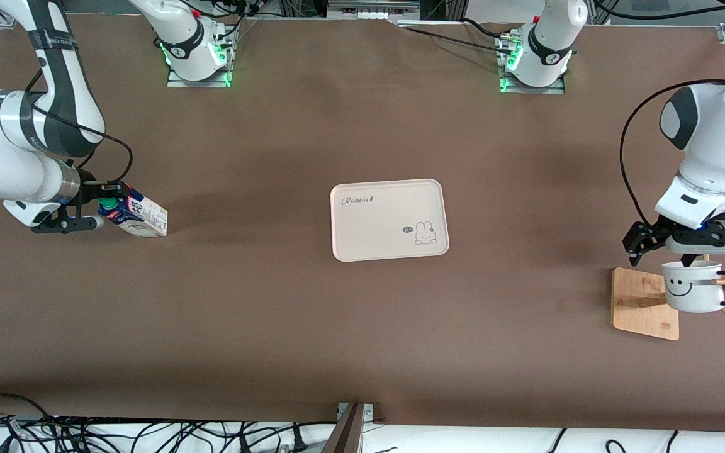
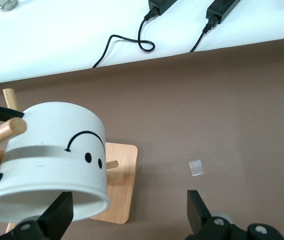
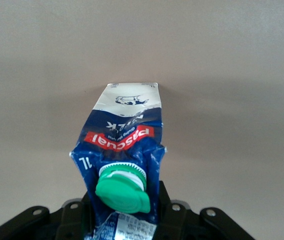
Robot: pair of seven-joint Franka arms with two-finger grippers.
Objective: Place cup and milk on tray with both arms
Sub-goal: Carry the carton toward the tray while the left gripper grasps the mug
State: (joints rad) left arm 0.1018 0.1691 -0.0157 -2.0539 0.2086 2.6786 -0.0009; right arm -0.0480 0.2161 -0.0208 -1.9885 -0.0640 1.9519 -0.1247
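Observation:
The cream tray [image 1: 389, 219] with "Rabbit" lettering lies bare at the middle of the table. The blue and white milk carton [image 1: 139, 217] with a green cap stands at the right arm's end. My right gripper [image 1: 101, 207] is shut on its top. In the right wrist view the carton [image 3: 124, 135] is pinched and creased between the fingers of the right gripper [image 3: 124, 212]. The white smiley cup [image 1: 690, 286] hangs on a wooden mug stand [image 1: 642, 302] at the left arm's end. My left gripper [image 1: 661, 251] is open just above it. In the left wrist view one finger of the left gripper [image 2: 126, 215] is by the rim of the cup [image 2: 51, 155].
The stand's wooden pegs [image 2: 1, 132] stick out around the cup, one through its handle. A small bit of tape [image 2: 196, 167] lies on the brown table beside the stand. Cables [image 1: 148, 434] run along the table's edge nearest the front camera.

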